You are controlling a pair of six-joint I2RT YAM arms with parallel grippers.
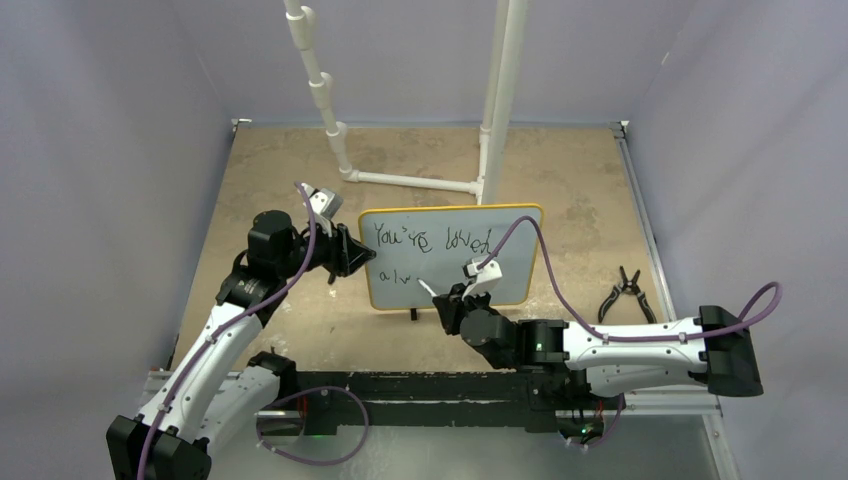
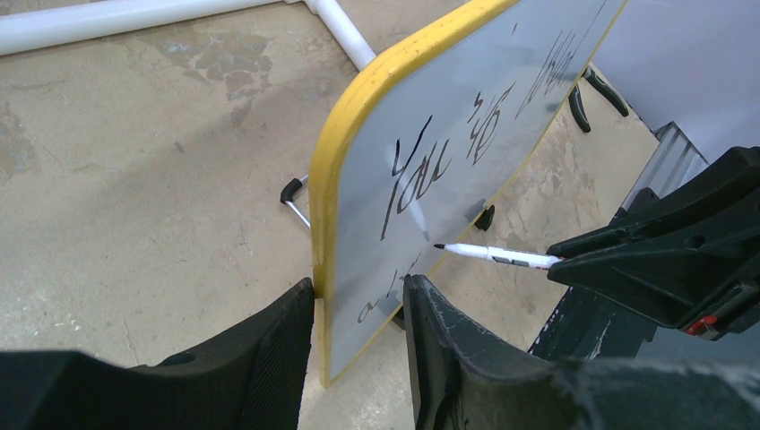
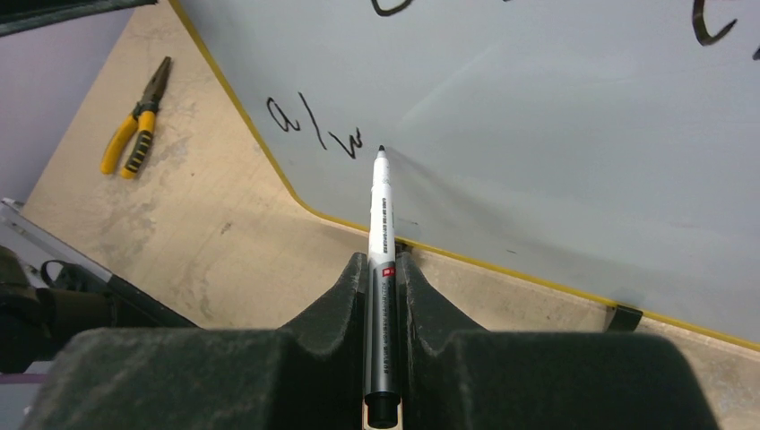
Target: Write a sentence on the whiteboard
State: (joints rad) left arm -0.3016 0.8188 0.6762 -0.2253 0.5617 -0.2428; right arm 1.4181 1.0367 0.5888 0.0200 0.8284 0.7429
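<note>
Two lines of writing are on the whiteboard right now. The sentence reads something like "You're loved" across the top, and under it, near the board's lower left corner, there's just "alw". The board stands upright on its little black feet on the tan table, with the written side facing the arms.

The left gripper is pinching the board's left edge. One finger is behind the yellow frame and one is on the written face, so the fingers sit narrow with the board between them. The right gripper is low down in front of the board, clamped tight on a white marker that runs straight out between the fingers. The black tip sits right after the "w", at the board's surface. I honestly can't tell whether it's touching or just off it.

Other stuff: pliers with black handles lie flat on the table, well off to the right of the board. A white pipe frame stands just behind the board.
</note>
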